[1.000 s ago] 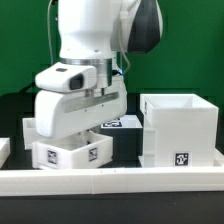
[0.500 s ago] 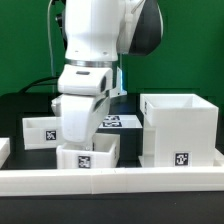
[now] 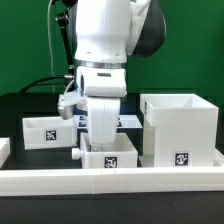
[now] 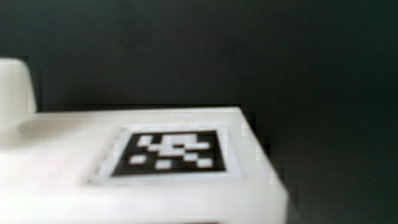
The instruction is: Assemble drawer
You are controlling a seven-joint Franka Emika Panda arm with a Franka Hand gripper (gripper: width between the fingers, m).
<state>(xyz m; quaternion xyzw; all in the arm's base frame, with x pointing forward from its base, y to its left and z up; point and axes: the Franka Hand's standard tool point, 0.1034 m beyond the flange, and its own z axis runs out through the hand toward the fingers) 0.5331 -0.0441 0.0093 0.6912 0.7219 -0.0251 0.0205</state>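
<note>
The drawer's large open box shell (image 3: 180,128) stands at the exterior view's right, with a tag on its front. One small tray (image 3: 108,158) with a knob (image 3: 75,153) on its left side sits just behind the rail, left of the shell. My gripper (image 3: 100,142) points straight down into this tray and is shut on its wall. A second small tray (image 3: 44,131) sits further left. In the wrist view a white tagged face of the held tray (image 4: 173,150) fills the lower left of the frame close up, and my fingertips do not show.
A long low white rail (image 3: 110,181) runs along the front of the black table. The marker board (image 3: 128,122) lies flat behind the arm. A small white piece (image 3: 3,150) shows at the left edge.
My gripper has moved toward the exterior view's right and turned about its upright axis. The small tray has come with it, away from the second tray and closer to the box shell.
</note>
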